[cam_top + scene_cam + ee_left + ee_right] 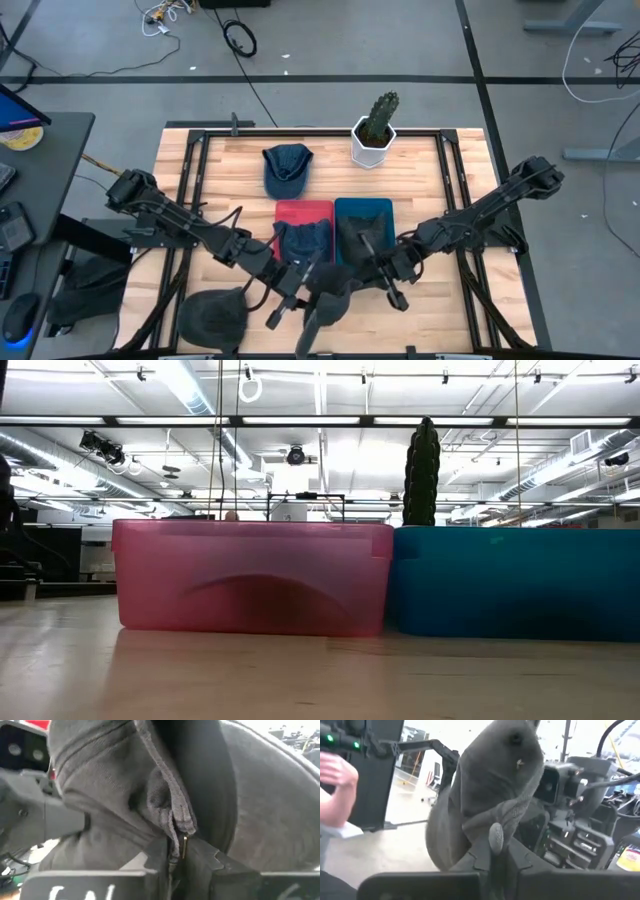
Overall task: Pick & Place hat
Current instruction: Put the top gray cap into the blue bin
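Both pincers pinch one grey hat (328,300) near the table's front edge: the left gripper (296,296) clamps its strap, the right gripper (385,283) a fold of its cloth. The hat fills most of the left wrist view, hiding the table beneath. Just behind stand a red bin (303,212) and a blue bin (363,212). Farther back lie a blue cap (287,168) and a potted cactus (375,128); a dark cap (212,318) rests front-left.

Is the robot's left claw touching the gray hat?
Touching. In the left wrist view, the left gripper is shut on a fold of the gray hat, with fabric pinched between its fingers. The right gripper clamps the same hat too.
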Available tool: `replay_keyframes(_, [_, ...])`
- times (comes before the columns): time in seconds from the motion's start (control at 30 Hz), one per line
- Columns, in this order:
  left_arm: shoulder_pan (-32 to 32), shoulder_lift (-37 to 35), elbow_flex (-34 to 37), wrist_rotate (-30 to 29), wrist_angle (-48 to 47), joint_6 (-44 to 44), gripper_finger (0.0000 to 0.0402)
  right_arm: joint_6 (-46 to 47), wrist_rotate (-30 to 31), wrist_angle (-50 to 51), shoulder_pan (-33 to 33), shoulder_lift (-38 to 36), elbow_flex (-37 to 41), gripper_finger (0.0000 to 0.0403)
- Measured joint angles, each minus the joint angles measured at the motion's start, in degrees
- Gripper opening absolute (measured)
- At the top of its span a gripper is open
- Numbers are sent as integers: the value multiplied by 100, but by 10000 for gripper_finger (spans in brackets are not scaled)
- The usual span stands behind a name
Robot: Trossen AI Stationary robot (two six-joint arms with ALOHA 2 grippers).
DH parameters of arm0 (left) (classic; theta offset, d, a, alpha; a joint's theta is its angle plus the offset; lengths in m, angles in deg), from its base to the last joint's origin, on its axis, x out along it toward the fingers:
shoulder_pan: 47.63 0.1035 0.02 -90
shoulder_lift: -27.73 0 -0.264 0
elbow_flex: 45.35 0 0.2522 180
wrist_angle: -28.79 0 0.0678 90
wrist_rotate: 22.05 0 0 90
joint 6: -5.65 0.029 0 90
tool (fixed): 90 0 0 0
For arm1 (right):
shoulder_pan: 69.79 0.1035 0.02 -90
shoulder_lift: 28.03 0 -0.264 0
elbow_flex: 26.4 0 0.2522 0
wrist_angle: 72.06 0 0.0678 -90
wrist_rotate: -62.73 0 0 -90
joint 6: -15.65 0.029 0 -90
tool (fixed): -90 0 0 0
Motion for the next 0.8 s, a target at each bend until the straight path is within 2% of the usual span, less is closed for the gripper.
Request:
replay_keyframes(0.13, [2,-2,-1,-28,-84,4,101,409,0,545,8,-492,0,14])
replay_keyframes(0.33, [-7,-2,-1,-256,-177,-4,176,1194,115,1602,48,-1347,-2,14])
replay_keyframes(0.47, [-7,-69,-1,-460,-250,-199,212,1556,530,2573,48,-1874,-9,14])
replay_keyframes(0.63, [-19,-342,-3,-1008,-575,-299,221,1996,1489,4059,36,-2269,-9,14])
replay_keyframes(0.8, [-170,-580,-1,-2237,-1283,-167,206,2439,1987,4924,-119,-2279,-7,14])
